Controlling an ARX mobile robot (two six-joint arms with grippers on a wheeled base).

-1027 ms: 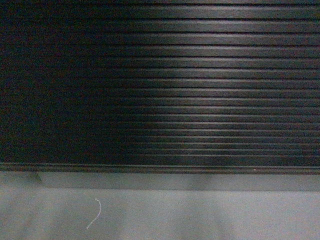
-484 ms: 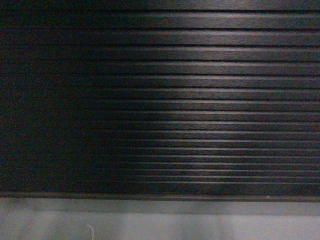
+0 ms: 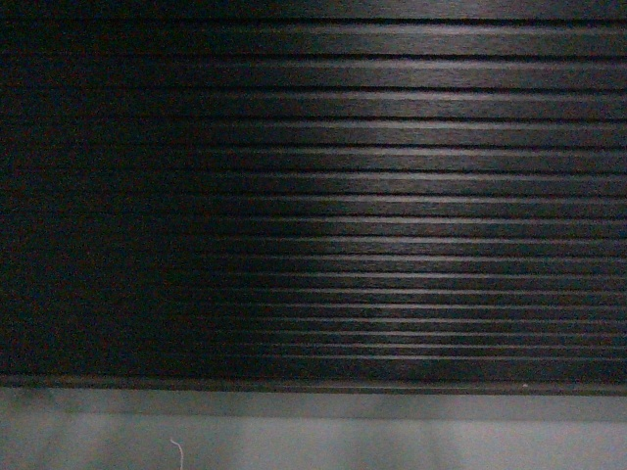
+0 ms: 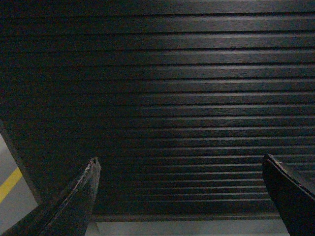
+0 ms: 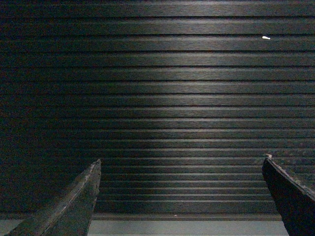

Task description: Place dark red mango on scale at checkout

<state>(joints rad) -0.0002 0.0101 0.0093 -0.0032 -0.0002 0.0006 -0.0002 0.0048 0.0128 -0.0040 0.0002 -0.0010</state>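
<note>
We could read no text, label, brand, number or sign anywhere; the checkout's [image 3: 392, 196] dark ribbed front panel carried no lettering in any of the three views.

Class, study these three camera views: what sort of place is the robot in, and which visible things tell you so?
Probably a shop, right in front of a checkout counter: its dark ribbed front panel fills every view, above a grey plinth and floor with a yellow line.

Dark, tapered, blade-like fingers [image 4: 78, 196] on each end effector, edges slightly worn and pale-flecked.
</note>
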